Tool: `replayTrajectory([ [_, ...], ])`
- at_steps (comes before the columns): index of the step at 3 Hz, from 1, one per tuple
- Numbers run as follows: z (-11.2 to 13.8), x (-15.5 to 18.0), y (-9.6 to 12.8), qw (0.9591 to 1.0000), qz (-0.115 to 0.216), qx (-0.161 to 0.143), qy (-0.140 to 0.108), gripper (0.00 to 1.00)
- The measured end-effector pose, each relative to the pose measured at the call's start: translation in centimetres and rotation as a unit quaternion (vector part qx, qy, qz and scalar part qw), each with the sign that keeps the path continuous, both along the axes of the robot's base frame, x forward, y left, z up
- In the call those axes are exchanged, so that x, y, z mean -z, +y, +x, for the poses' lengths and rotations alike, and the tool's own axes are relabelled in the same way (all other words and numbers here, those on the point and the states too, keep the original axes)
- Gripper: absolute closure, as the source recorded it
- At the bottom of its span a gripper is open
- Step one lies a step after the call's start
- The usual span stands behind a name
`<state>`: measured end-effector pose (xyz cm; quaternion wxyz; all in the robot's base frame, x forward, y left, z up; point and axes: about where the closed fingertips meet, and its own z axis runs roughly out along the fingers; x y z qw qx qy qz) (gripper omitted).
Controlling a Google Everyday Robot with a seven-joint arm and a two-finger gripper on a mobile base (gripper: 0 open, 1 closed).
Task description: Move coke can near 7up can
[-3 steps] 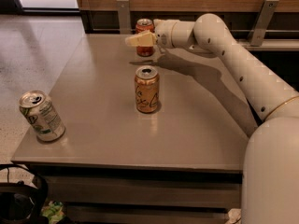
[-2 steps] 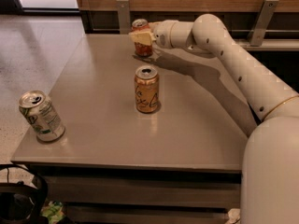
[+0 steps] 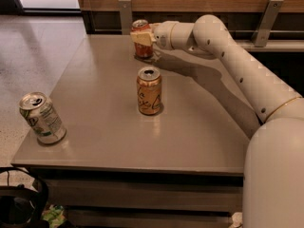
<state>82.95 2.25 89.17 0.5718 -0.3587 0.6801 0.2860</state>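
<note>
The coke can (image 3: 144,49), red with a silver top, stands upright at the far edge of the table (image 3: 95,94). My gripper (image 3: 142,37) is at the coke can, reaching in from the right, and its cream tip covers the can's upper front. The 7up can (image 3: 42,118), white and green with a silver top, stands tilted at the table's near left corner, far from the coke can.
An orange-gold can (image 3: 149,91) with dark scribbled lettering stands upright mid-table, between the coke can and the front edge. A wooden wall with metal brackets (image 3: 125,13) runs behind the table. My arm (image 3: 237,65) spans the table's right side.
My gripper has closed at the coke can and still covers the can's upper front. The coke can has shifted slightly left; the other cans have stayed in place.
</note>
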Motion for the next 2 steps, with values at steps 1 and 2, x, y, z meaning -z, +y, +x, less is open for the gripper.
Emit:
replayTrajectory([
  [1,-0.01,0.04,0.14,1.0000,0.000,-0.001,0.000,1.00],
  [2,-0.32,-0.25,0.29,1.0000,-0.007,-0.002,0.002,1.00],
])
